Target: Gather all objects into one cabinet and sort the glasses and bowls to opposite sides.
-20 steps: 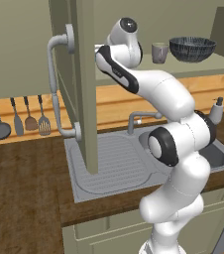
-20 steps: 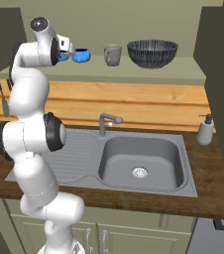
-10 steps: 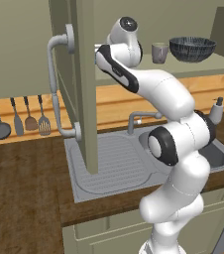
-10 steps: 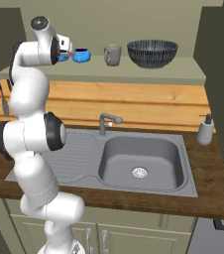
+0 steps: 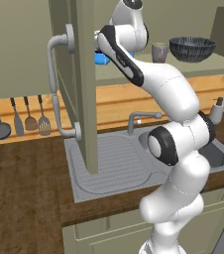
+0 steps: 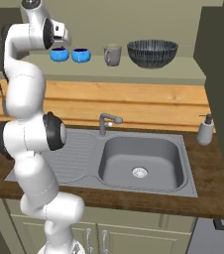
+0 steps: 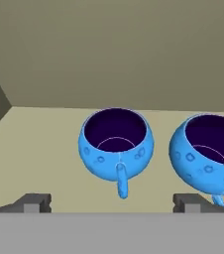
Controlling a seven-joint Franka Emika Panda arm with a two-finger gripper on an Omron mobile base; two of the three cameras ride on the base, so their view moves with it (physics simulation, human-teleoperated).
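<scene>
Hand view: we see our pincer point(image 7: 112, 202) spread wide, gripping nothing.
Left mug point(image 7: 116, 144): between the tips, untouched.
Right mug point(image 7: 208, 151): just beside, gap between.
Shelf point(image 7: 44, 149): bare toward the left wall.

Blue mugs point(image 7: 116, 146) point(image 7: 208, 156): glossy, glazed-looking, with faint dimples on the outside and dark purple interiors.
Glass point(image 6: 112, 55): smoky grey, opaque, smooth.
Wide bowl point(image 6: 152, 53): dark grey, fine ribbed pattern, dull sheen.
Shelf point(image 6: 183, 69): pale green, matt, flat.
Cabinet door point(image 5: 86, 89): olive green, matt, painted look; bar handle point(image 5: 54, 84): grey, smooth, satin metal.
Counter point(image 6: 210, 191): dark brown wood grain; backsplash point(image 6: 148, 101): lighter honey wood planks.
Sink point(image 6: 134, 158): brushed grey metal, with a ribbed draining board.
Soap bottle point(image 6: 204, 130): pale grey, smooth.
Utensils point(image 5: 20, 121): dark grey, metallic.
Fingers point(image 7: 32, 202): dark grey, matt.
</scene>
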